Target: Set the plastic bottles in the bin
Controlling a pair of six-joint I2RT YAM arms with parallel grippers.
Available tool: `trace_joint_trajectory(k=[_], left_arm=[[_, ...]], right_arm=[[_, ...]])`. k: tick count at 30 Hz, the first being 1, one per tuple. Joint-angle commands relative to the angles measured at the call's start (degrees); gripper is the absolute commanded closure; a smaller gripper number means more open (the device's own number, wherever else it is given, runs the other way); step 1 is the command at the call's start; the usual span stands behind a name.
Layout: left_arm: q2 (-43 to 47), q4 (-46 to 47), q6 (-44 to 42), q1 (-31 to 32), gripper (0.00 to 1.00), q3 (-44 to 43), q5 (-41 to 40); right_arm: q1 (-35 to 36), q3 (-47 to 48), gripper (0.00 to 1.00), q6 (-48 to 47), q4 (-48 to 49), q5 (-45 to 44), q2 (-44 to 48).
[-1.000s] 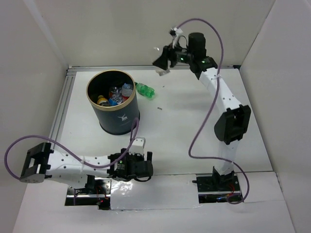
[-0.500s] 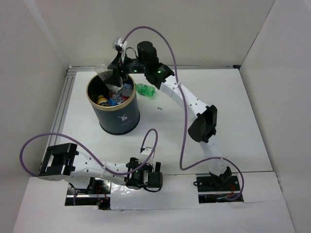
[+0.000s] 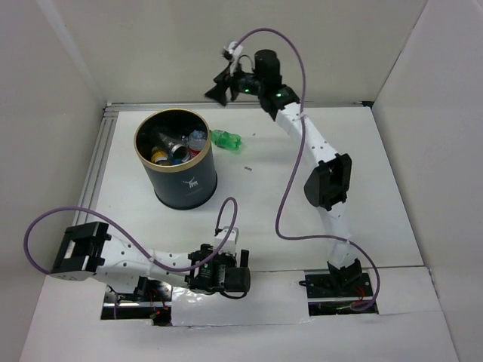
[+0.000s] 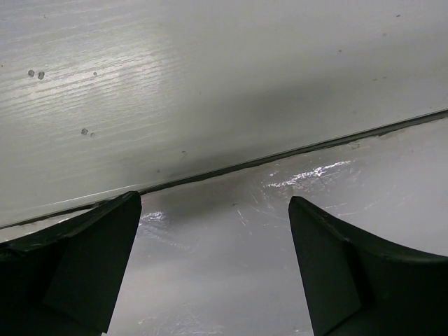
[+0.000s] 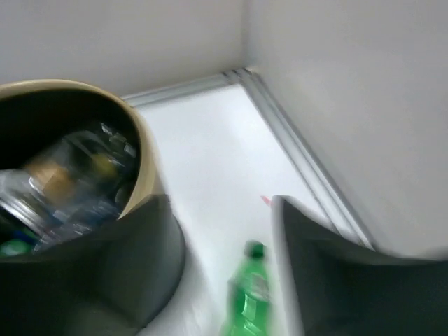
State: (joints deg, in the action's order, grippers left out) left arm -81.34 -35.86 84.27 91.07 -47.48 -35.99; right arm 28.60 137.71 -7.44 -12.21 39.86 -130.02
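Several plastic bottles (image 3: 177,145) lie in the bin (image 3: 185,185) at the far left of the bench (image 3: 256,196), one green bottle (image 3: 226,140), left to do, lies just right of it, and the right pincer (image 5: 220,210) above and the left pincer (image 4: 213,231) at the near edge both stand spread, empty.

Black bin (image 3: 183,188) with gold-tan rim, green bottle (image 3: 226,140), purple cable (image 3: 290,194), white table (image 3: 256,222)
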Motion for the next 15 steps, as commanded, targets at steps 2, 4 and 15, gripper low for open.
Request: trace_joint_trajectory(k=[2, 4, 15], left_arm=[[3.73, -0.09, 1.59, 0.34, 0.01, 1.61, -2.68], [4.52, -0.09, 1.6, 0.34, 0.01, 2.65, -2.68], [3.21, -0.09, 3.71, 0.34, 0.01, 2.66, -2.68]], right_arm=[[-7.41, 0.62, 0.5, -14.76, -5.0, 2.59, -2.07], [-8.03, 2.21, 0.65, -20.66, -7.99, 0.94, -4.36], [-6.89, 0.72, 0.05, -17.87, -7.66, -5.66, -14.73]])
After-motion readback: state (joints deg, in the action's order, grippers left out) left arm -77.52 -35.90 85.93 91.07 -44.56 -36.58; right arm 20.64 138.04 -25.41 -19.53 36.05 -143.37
